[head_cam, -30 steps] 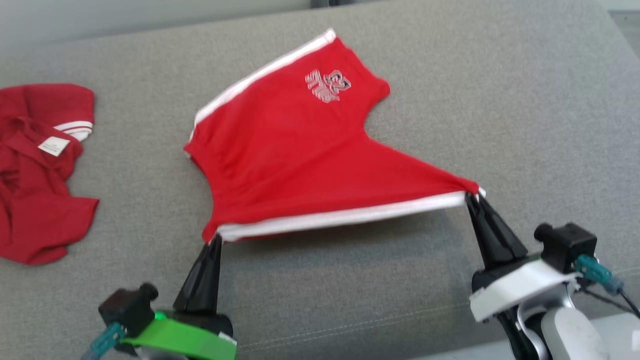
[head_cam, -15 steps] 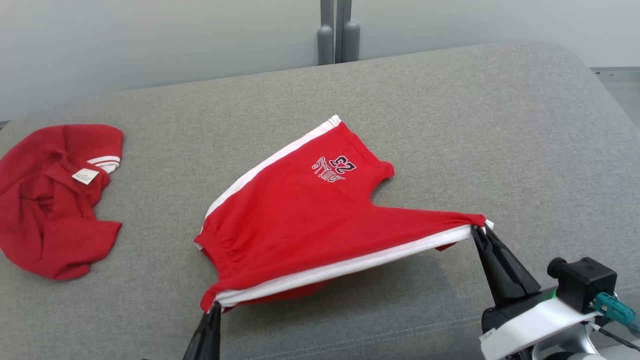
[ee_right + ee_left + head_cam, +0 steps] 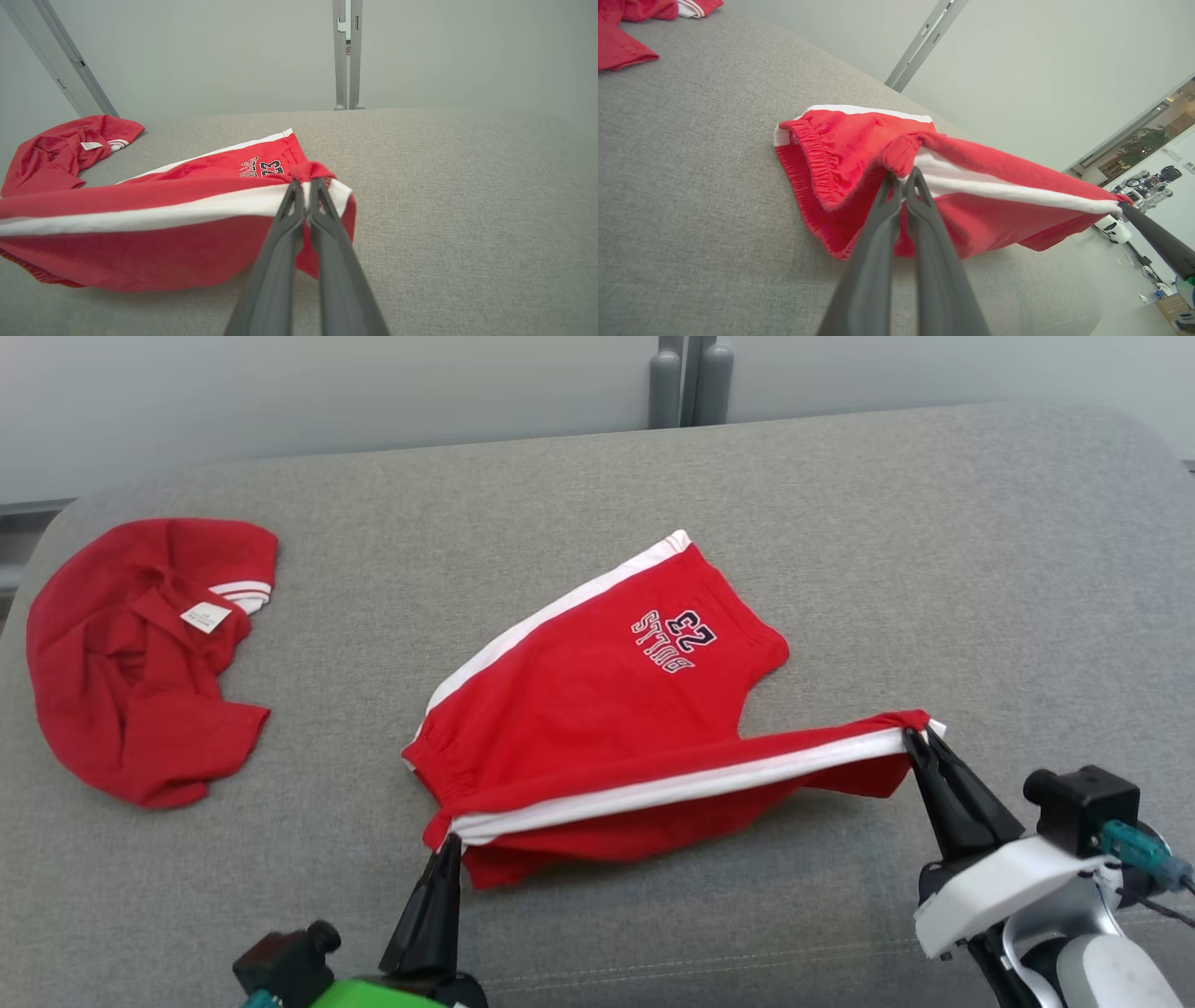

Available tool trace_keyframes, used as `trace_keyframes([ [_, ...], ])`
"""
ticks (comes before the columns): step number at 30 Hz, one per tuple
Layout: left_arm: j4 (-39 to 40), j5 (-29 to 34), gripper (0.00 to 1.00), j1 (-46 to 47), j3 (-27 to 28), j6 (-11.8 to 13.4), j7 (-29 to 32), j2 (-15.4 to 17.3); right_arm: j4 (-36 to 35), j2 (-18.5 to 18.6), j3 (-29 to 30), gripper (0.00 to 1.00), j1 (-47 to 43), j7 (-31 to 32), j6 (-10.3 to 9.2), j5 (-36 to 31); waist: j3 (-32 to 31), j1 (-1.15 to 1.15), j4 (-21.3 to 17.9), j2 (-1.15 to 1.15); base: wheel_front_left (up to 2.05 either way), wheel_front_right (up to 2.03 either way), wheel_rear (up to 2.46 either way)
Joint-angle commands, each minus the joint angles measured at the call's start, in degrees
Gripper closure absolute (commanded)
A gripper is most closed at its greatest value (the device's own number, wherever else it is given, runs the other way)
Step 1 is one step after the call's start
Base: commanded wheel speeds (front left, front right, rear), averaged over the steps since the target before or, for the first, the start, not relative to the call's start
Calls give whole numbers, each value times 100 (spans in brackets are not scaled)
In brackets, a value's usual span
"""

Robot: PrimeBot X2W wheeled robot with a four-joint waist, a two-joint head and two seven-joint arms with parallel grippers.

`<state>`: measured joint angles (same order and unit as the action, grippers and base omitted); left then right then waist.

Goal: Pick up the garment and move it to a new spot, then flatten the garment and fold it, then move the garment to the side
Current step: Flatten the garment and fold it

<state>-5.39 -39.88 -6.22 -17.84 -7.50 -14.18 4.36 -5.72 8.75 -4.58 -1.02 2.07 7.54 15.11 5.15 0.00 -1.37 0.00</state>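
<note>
The garment (image 3: 597, 728) is a pair of red shorts with white side stripes and a "23" print, lying on a grey cushioned surface (image 3: 934, 523). Its near striped edge is lifted and stretched between my two grippers, with red cloth sagging under it. My left gripper (image 3: 451, 843) is shut on the waistband corner, seen close in the left wrist view (image 3: 903, 175). My right gripper (image 3: 915, 737) is shut on the leg-hem corner of the garment (image 3: 187, 205), seen close in the right wrist view (image 3: 303, 184). The far half with the print rests flat on the surface.
A second red garment (image 3: 140, 653) with a white label lies crumpled at the far left. A pale wall with a grey post (image 3: 686, 383) stands behind the surface. A seam runs along the surface's front edge near my arms.
The head camera has shifted, so the whole picture moved. The held striped edge now stands higher and farther in over the shorts, with cloth hanging beneath it. Both grips hold unchanged.
</note>
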Motion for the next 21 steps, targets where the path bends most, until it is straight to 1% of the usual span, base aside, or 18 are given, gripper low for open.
trace_keyframes([
  [1, -145, -139, 100, 291, -6, 38, 48, -34, 188, 106, 5, 100, 260, 25, -10, 41, 127, 0, 224, 0, 0, 0, 0],
  [4, -438, -321, 100, 739, -89, 190, 182, -92, 595, 270, -76, 100, 741, 82, -10, 84, 234, 0, 411, 0, 0, 0, 0],
  [9, -916, -718, 100, 1556, -294, 539, 414, -133, 1384, 621, -307, 100, 1719, 170, -10, 104, 442, 0, 742, 0, 0, 0, 0],
  [11, -1104, -986, 100, 1890, -467, 708, 490, -137, 1741, 702, -425, 100, 2130, 211, -10, 176, 527, 0, 857, 0, 0, 0, 0],
  [15, -1516, -1205, 100, 2567, -890, 1081, 587, -138, 2516, 876, -723, 100, 2954, 218, -10, 232, 719, 0, 1042, 0, 0, 0, 0],
  [21, -1852, -1558, 100, 3291, -1445, 1507, 596, -137, 3664, 978, -1286, 100, 4096, 193, -10, 376, 1054, 0, 1242, 0, 0, 0, 0],
])
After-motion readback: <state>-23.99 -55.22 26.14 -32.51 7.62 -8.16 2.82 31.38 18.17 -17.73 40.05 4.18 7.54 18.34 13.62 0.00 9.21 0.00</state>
